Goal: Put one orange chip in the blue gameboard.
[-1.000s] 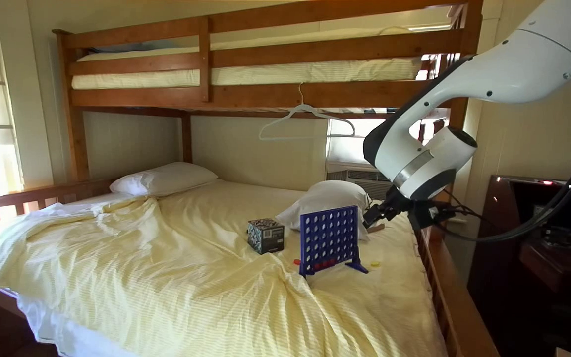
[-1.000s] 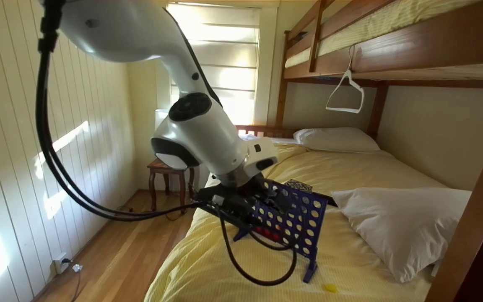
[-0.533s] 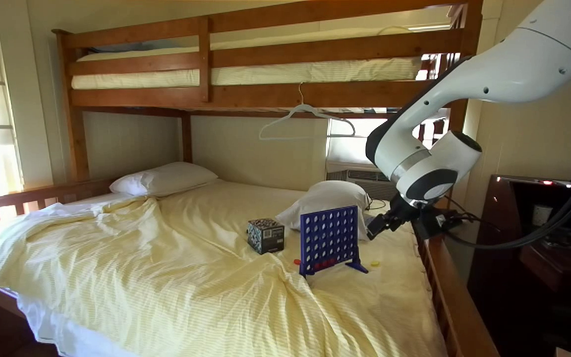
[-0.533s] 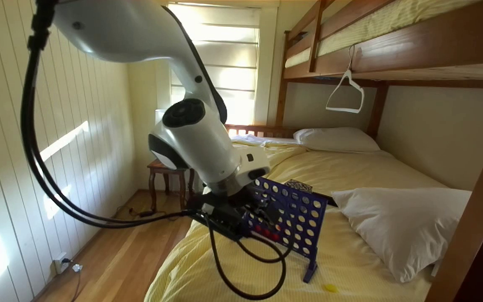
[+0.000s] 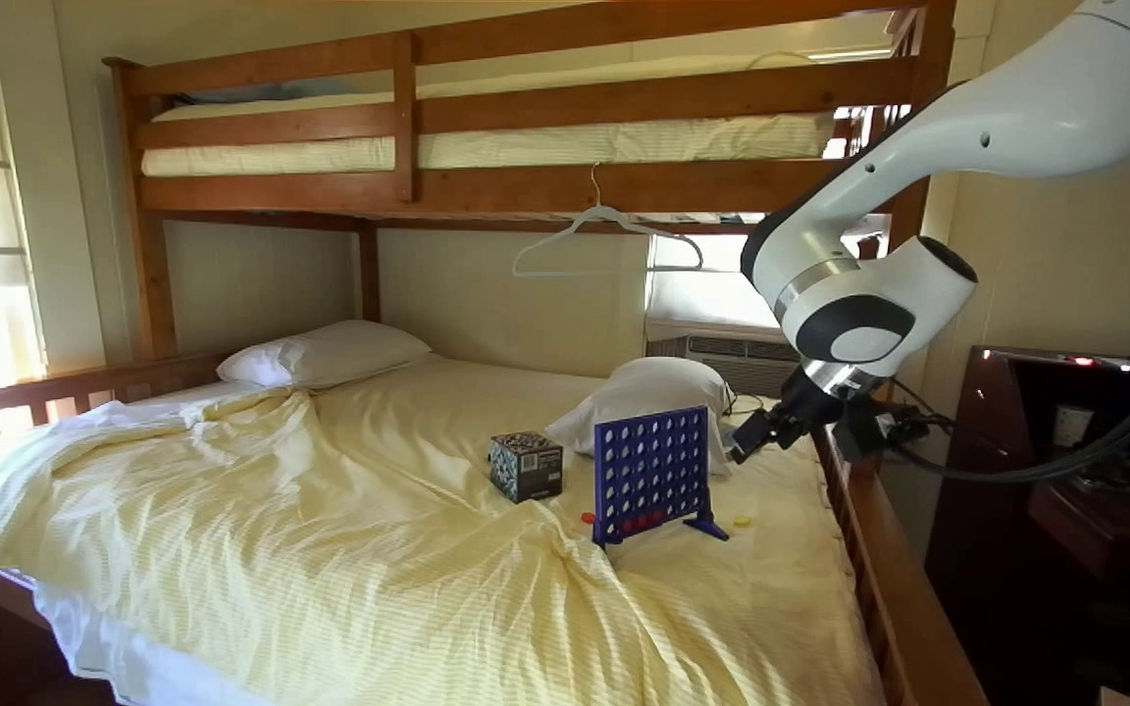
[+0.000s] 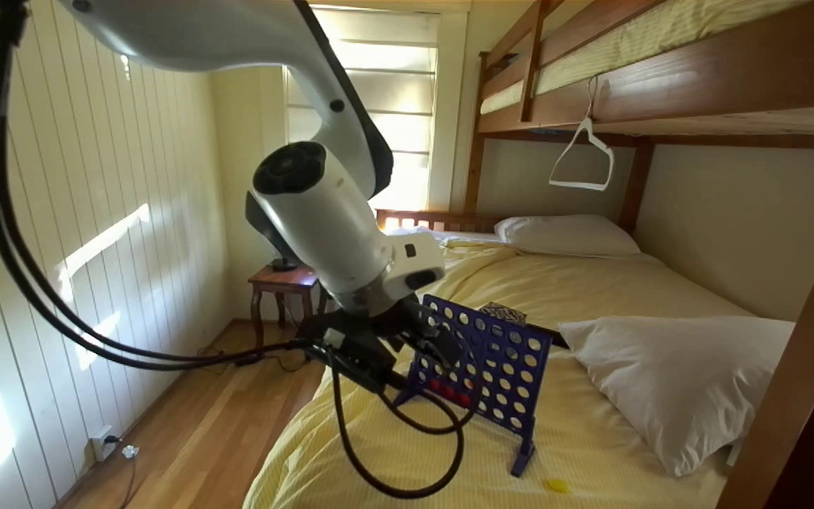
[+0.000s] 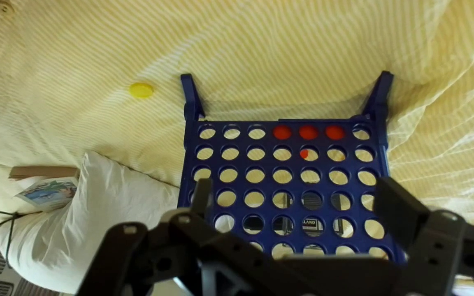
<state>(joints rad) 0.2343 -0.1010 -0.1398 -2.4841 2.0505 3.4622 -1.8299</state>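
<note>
The blue gameboard (image 5: 651, 476) stands upright on the bed, with three red discs (image 7: 308, 132) in its bottom row. An orange chip (image 5: 589, 518) lies flat on the sheet by the board's far side in an exterior view. Through a hole in the wrist view, part of that orange chip (image 7: 304, 153) shows. My gripper (image 5: 744, 443) hangs in the air to the side of the board, apart from it. Its jaws are spread wide in the wrist view, nothing between the fingers (image 7: 399, 209). In an exterior view, the gripper (image 6: 442, 348) covers part of the blue gameboard (image 6: 513, 360).
A yellow disc (image 7: 141, 90) lies on the sheet near one foot of the board. Behind the board sits a dark patterned cube (image 5: 526, 467). A white pillow (image 6: 682, 375) and a wooden bed rail (image 5: 903, 588) flank this area. A hanger (image 5: 609, 255) dangles from the upper bunk.
The arm has drawn back from the board, rightward in an exterior view, dipping and then rising a little. The jaws stayed apart. Board, discs and cube have not moved.
</note>
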